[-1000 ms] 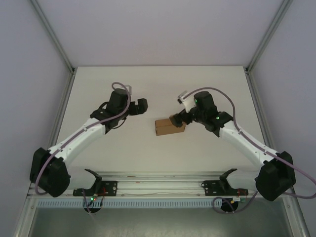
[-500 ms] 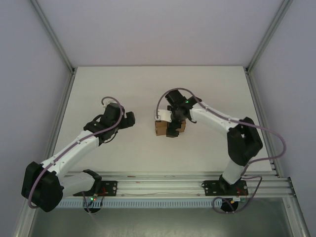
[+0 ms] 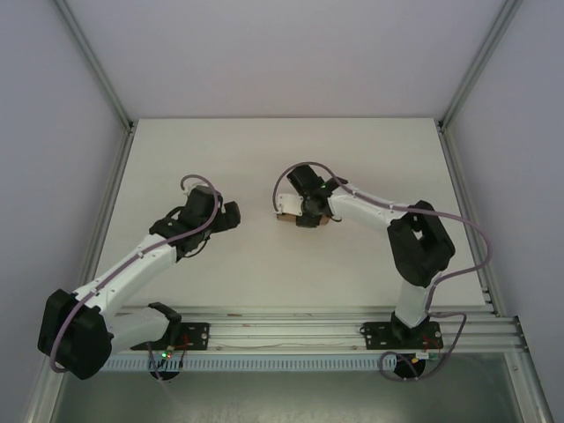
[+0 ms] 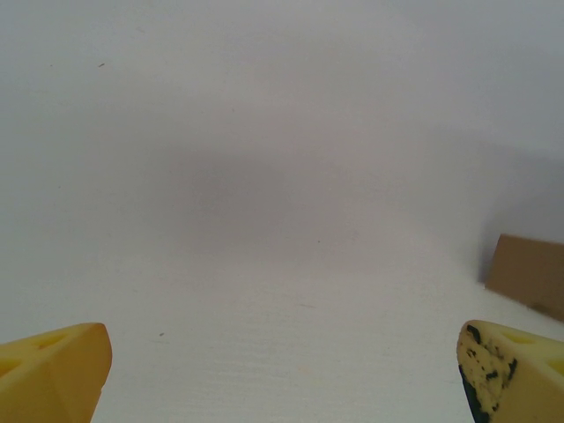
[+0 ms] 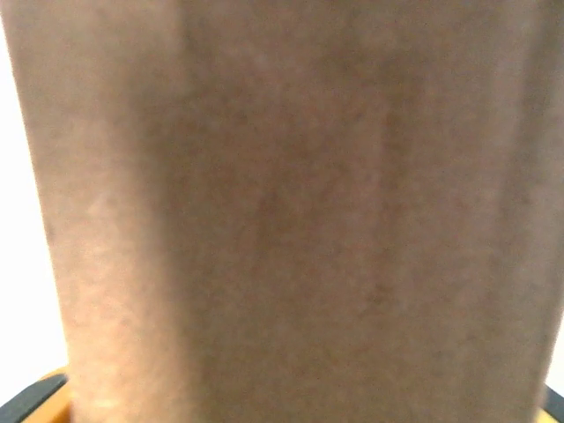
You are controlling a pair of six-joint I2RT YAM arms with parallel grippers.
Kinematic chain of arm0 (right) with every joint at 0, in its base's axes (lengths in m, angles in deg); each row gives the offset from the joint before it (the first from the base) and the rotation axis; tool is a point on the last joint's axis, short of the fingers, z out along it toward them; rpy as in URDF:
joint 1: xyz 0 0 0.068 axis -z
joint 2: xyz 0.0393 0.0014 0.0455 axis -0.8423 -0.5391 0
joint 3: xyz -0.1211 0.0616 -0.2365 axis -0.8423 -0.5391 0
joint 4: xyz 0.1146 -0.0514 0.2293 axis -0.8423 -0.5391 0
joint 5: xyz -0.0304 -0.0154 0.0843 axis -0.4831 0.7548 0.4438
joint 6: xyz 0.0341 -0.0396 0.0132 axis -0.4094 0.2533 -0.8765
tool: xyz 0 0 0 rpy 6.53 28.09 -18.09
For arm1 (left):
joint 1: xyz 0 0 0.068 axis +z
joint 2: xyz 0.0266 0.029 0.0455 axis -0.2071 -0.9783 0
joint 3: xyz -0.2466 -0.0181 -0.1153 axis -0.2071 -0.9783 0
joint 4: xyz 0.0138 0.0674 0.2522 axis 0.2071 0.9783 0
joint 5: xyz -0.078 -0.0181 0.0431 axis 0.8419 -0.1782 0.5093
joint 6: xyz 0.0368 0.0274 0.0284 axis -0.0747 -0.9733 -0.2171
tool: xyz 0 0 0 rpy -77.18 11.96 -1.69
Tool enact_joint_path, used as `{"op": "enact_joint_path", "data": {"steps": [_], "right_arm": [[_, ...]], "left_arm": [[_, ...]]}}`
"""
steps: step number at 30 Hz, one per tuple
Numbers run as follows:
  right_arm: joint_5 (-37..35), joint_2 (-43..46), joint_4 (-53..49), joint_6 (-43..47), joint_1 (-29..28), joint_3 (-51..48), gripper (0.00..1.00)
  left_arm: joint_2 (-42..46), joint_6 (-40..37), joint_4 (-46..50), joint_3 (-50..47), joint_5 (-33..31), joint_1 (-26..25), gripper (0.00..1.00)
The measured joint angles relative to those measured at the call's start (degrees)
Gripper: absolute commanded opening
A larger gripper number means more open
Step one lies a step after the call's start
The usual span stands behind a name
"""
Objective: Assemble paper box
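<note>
Assembly looks far along, judging by shape: the box (image 3: 325,222) reads from above as a small brown block, not a flat sheet, so the main folds seem done. It sits on the table (image 3: 264,159) near the middle, slightly right of centre, well clear of the edges.

The right gripper (image 3: 304,216) is directly over the box and hides most of it; brown slivers show on either side. Its wrist camera looks at plain cardboard (image 5: 282,211) at very close range, blurred, with no seam, flap or slot to be made out. I cannot tell whether the jaws are pinching the box, pressing on it or only bracketing it.

The left gripper (image 3: 232,216) hangs just beside the box on its left, apart from it. Its yellow fingers (image 4: 53,374) are spread wide with nothing between them, over bare table, and a corner of the box (image 4: 529,273) shows at the right of that view.

What is left is hard to judge. The lid and tuck flaps are hidden, so closure cannot be confirmed; probably a final press or tuck remains, followed by letting go.
</note>
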Motion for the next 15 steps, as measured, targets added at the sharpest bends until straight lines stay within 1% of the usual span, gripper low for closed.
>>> {"op": "enact_joint_path", "data": {"steps": [6,8,11,15], "right_arm": [[-10.88,1.09,17.35,0.20,0.00,-7.30,0.43],[-12.96,1.09,22.43,1.27,0.00,-9.97,0.47],[-14.27,1.09,27.93,3.63,-0.15,-13.64,0.57],[-15.34,1.11,31.04,6.75,-1.53,-17.81,0.78]], "left_arm": [[2.25,0.00,-0.02,-0.31,-1.18,0.00,1.00],[2.75,0.00,-0.04,-0.50,-1.22,0.00,1.00],[2.91,-0.02,-0.02,-0.72,-1.22,0.00,1.00],[2.89,-0.04,-0.02,-0.72,-1.38,0.00,1.00]]}}
